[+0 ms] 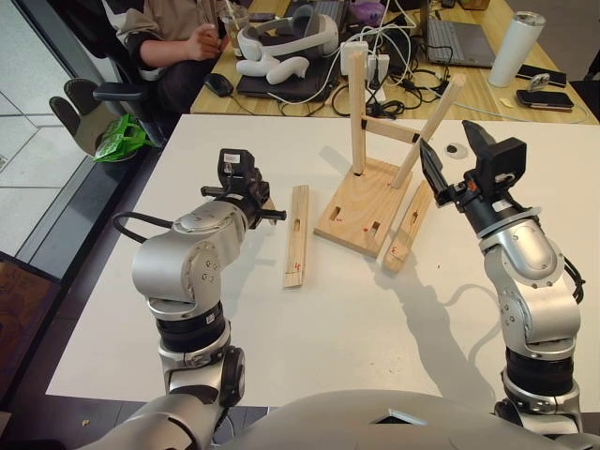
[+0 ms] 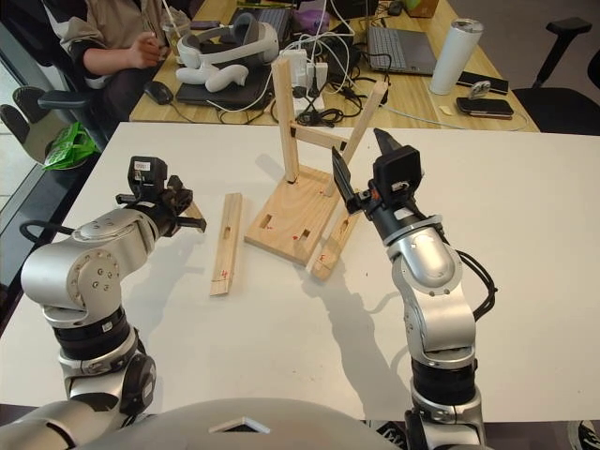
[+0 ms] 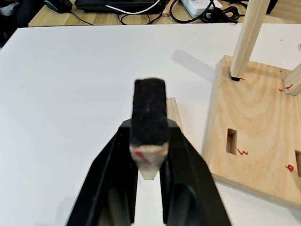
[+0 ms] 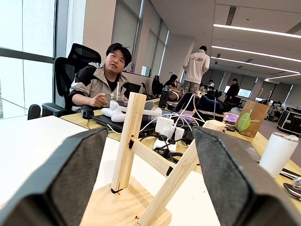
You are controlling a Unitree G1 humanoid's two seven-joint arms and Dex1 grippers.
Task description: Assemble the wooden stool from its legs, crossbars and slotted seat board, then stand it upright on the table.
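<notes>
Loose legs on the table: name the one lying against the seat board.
The right leg, lying along the seat board's edge; the left leg lies apart, table showing between.

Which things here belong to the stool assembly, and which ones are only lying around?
Job:
seat board
upright leg
tilted leg
crossbar
left loose leg
right loose leg
wood piece in the left fingers

Lying about:
headset
laptop
tumbler
phone
mouse
cables
</notes>
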